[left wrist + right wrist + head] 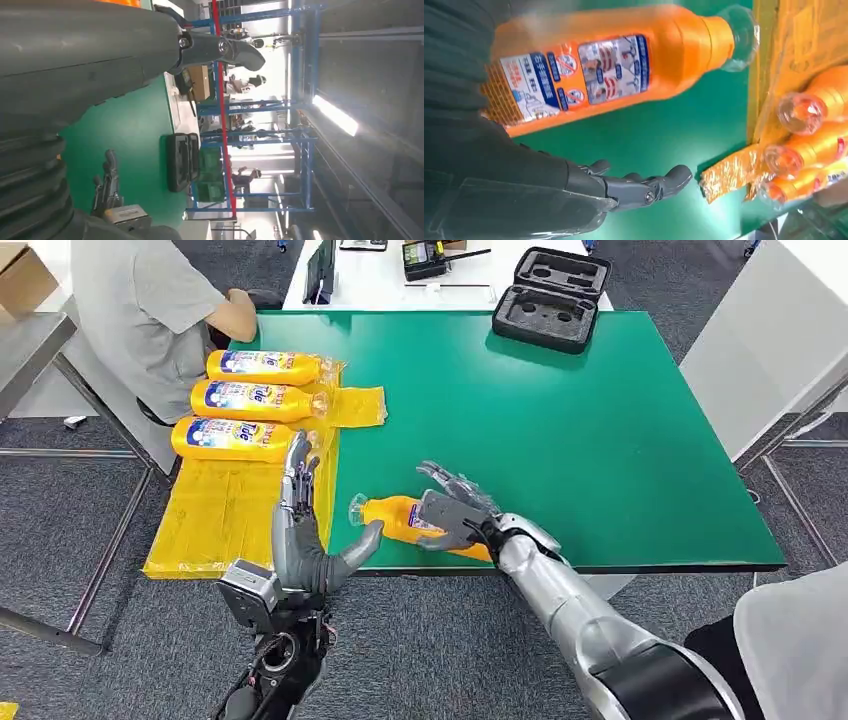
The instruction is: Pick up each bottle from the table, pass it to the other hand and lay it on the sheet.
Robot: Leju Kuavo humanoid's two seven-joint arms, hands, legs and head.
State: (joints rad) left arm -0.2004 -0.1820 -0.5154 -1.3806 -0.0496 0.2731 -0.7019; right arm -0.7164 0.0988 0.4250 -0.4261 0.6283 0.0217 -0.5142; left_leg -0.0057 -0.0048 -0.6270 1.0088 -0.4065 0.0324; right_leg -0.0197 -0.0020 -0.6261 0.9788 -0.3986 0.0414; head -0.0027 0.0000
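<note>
Bottle, orange with a clear cap, lying on its side near the front edge of the green table, cap toward the yellow sheet. Not held yet: the right hand is open over the body, about to grasp it; seen close in the right wrist view, label up and cap clear of the palm. To be grasped by the body, probably so the neck end stays free for a second grasp.

Left hand standing just beside the cap end, palm turned toward the bottle, fingers apart and pointing up, thumb reaching out over the near side of the neck. Holding nothing yet; whether the thumb touches the bottle cannot be told. Posed like this to receive, judging from the task: hand-over still to come, after the pick-up.

Three bottles already lying side by side on the far part of the sheet, caps pointing toward the table, leaving the near part of the sheet bare for the next one. Same three caps showing in the right wrist view, just past the sheet's crinkled edge.

Person in a grey shirt seated at the far left corner, arm resting by the table edge, well apart from both hands. Black foam-lined case lying open at the far edge.
</note>
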